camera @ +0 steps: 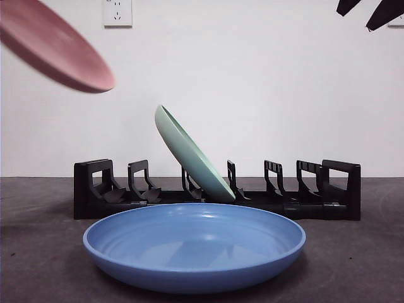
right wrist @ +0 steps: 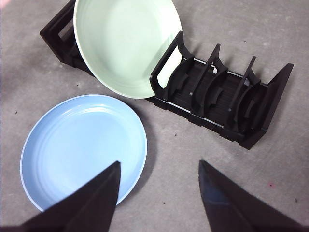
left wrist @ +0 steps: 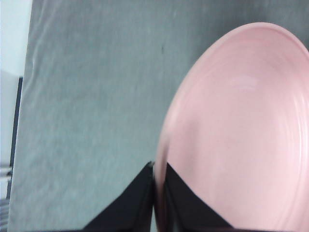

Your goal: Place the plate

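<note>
My left gripper is shut on the rim of a pink plate. In the front view the pink plate hangs tilted high at the upper left, above the left end of the black rack. A green plate leans in a middle slot of the rack, also seen in the right wrist view. A blue plate lies flat on the table in front of the rack; it also shows in the right wrist view. My right gripper is open and empty, high above the table, a black tip at the front view's top right.
The table is dark grey. A white wall with a socket stands behind the rack. Several rack slots to the right of the green plate and to its left hold nothing.
</note>
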`<state>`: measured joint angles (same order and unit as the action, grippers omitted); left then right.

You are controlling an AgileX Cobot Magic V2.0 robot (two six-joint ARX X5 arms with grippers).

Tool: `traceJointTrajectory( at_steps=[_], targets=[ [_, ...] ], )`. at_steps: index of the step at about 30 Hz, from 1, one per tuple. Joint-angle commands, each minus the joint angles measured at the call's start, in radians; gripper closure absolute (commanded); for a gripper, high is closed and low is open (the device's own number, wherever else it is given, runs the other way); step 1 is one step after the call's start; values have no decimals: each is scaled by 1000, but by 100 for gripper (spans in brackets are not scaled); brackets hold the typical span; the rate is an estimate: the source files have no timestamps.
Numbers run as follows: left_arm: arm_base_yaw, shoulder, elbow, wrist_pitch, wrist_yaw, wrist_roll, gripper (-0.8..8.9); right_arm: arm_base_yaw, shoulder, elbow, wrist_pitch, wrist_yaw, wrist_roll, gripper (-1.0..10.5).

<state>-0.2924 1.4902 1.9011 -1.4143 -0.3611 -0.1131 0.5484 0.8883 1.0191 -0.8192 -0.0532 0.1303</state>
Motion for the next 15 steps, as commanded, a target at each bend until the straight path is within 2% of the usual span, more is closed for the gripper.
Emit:
traceJointTrajectory(
  at_steps=[1,7,15],
  targets=[
    [-4,-92,-122,36,4,-1,798,5,3,19,6,1,-11,691],
    [-5,-380,-460,212,131,-40,798,5,3,19,6,1,-15,691],
    [-5,-649,-784,229,272,-222,798,5,3,19,5,1,-32,691]
  ],
)
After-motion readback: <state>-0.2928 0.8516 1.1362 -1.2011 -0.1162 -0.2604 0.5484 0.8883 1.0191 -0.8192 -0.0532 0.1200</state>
